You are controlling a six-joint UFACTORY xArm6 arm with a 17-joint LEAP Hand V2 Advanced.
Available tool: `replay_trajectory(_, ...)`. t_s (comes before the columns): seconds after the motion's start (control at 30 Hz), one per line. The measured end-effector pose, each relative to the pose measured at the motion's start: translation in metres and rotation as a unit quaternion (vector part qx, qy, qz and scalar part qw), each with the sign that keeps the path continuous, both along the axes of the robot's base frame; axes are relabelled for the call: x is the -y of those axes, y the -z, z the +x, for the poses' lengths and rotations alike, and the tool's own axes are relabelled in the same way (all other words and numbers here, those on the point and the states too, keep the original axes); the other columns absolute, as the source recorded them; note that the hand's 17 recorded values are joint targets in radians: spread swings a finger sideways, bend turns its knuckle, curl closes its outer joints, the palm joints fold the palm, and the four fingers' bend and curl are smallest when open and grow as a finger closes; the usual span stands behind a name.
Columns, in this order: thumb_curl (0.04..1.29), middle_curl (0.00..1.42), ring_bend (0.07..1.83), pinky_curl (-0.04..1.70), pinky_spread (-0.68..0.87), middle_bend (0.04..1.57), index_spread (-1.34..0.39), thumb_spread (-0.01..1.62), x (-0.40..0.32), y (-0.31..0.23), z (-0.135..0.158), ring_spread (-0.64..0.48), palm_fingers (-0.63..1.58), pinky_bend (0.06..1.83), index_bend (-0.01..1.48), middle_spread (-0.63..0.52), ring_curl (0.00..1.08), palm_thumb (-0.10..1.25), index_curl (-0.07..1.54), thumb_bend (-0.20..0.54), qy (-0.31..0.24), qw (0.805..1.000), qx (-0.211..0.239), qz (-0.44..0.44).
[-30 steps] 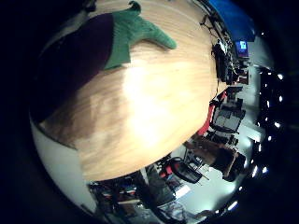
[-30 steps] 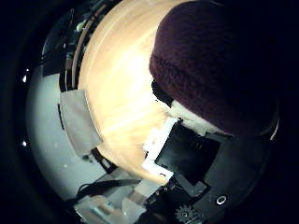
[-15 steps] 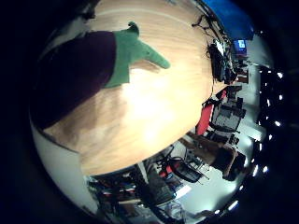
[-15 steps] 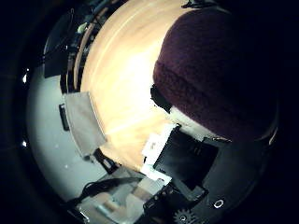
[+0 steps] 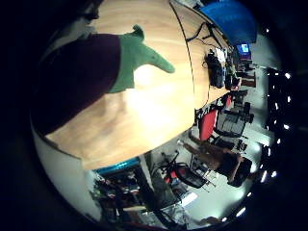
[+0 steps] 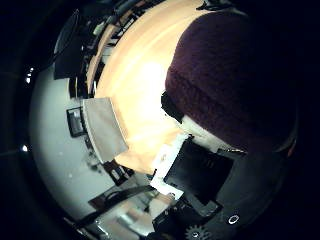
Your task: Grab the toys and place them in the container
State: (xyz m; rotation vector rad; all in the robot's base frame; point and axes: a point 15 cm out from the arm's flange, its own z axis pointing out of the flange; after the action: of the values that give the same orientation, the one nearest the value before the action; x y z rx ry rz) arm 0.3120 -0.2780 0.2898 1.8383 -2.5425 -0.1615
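A plush eggplant toy with a dark purple body [image 6: 230, 80] and a green leafy cap [image 5: 137, 55] sits right against my palm and fills much of both views. My right hand [image 6: 200, 175] shows its black and white fingers curled against the toy's underside. The toy hangs well above the wooden table [image 5: 144, 115], which lies far below. A grey-beige box-like thing [image 6: 102, 127] stands at the table's edge; I cannot tell whether it is the container.
A second wooden table carries black devices [image 5: 214, 67] beside a blue panel [image 5: 228, 14]. A red chair [image 5: 208, 124] and office chairs stand on the floor beyond the table's edge. Dark furniture [image 6: 67, 47] lines the far side.
Both views have pulled back from the table, which now looks smaller and farther. The eggplant toy stays fixed against the palm, so it has risen with the hand.
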Motion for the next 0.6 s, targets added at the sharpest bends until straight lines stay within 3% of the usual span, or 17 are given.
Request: replay_trajectory(0.6, 0.19, 0.84, 1.39, 0.71, -0.23, 1.25, -0.31, 1.42, -0.055, -0.066, 0.041, -0.22, 1.12, 1.37, 1.04, -0.21, 0.74, 0.58, 0.82, -0.006, -0.043, 0.998, 0.053, 0.01)
